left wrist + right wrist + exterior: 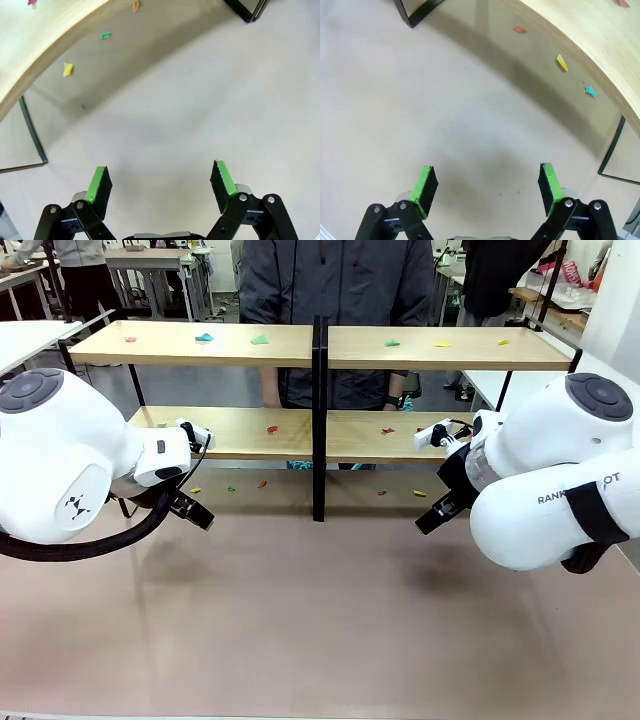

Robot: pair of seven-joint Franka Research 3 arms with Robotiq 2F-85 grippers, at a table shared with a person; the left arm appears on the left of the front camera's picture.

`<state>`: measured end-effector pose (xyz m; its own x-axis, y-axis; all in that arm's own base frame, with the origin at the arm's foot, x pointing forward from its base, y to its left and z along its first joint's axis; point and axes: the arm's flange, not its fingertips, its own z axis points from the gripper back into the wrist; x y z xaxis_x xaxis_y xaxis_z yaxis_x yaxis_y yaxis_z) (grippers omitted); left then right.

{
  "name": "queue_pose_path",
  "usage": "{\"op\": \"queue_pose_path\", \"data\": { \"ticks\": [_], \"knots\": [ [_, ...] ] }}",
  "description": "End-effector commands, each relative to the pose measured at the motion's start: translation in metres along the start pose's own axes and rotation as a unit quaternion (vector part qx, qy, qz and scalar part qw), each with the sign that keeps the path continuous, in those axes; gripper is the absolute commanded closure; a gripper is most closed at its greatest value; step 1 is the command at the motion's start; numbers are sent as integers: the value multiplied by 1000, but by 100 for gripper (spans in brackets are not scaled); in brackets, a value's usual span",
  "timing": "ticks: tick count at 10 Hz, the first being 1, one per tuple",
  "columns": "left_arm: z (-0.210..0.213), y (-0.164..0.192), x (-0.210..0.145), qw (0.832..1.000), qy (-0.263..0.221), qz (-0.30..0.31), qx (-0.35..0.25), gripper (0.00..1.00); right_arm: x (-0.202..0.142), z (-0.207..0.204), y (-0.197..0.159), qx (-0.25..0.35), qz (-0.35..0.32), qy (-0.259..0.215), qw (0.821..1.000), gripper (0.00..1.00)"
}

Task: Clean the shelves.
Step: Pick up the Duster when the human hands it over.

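We see the shelves [170, 345] across the upper half of the front view, standing on the far part of the table [300, 630]. They are 2 light wooden boards, 1 above the other, in a thin black frame, split by a black divider [319, 410] at centre frame. Small coloured scraps [204, 337] lie scattered on both boards and on the table under the lower board. A person [330, 280] in a dark jacket stands behind the rack at top centre.

The left gripper [192, 510] sits at the left of the frame, low over the table, just in front of the lower board's left half. In the left wrist view its 2 green-padded fingers [97, 184] stand wide apart with nothing between them. The board's edge curves through the upper left corner, with a yellow scrap [68, 69] and a green scrap [104, 35] on the table in its shadow.

The right gripper [435, 515] mirrors it at the right of the front view. In the right wrist view its fingers are likewise spread wide and empty. The board's edge crosses the upper right corner above a red bit [519, 29], a yellow bit [562, 62] and a teal bit [590, 91].

Neither gripper touches the shelves.
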<state>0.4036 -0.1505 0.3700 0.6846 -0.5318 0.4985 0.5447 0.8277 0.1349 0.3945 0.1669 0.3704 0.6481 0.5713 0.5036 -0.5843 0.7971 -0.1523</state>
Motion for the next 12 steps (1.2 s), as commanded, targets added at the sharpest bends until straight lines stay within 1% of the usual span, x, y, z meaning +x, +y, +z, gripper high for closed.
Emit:
{"op": "queue_pose_path", "data": {
  "ticks": [1,5,6,7,8,9,10,11,12],
  "knots": [
    [0,0,0,1000,0,-1,0,0,0,0,0,0,0,0,1000,0],
    [0,0,0,1000,0,-1,0,0,0,0,0,0,0,0,1000,0],
    [0,0,0,1000,0,0,0,0,0,19,7,-14,29,-17,999,0],
    [35,1,-6,999,-22,-32,-15,0,-5,46,10,-7,30,-26,999,0],
    [75,6,-22,997,-36,-61,-31,0,-15,80,14,3,29,-37,999,0],
    [117,12,-42,995,-42,-78,-39,0,-25,118,21,7,30,-52,998,0],
    [161,19,-67,993,-64,-81,-64,0,-38,161,31,14,37,-70,997,0],
    [196,26,-86,992,-78,-84,-57,0,-48,198,39,13,49,-80,995,0],
    [229,33,-102,987,-112,-98,-54,0,-54,232,46,4,59,-91,994,0]
  ]
}}
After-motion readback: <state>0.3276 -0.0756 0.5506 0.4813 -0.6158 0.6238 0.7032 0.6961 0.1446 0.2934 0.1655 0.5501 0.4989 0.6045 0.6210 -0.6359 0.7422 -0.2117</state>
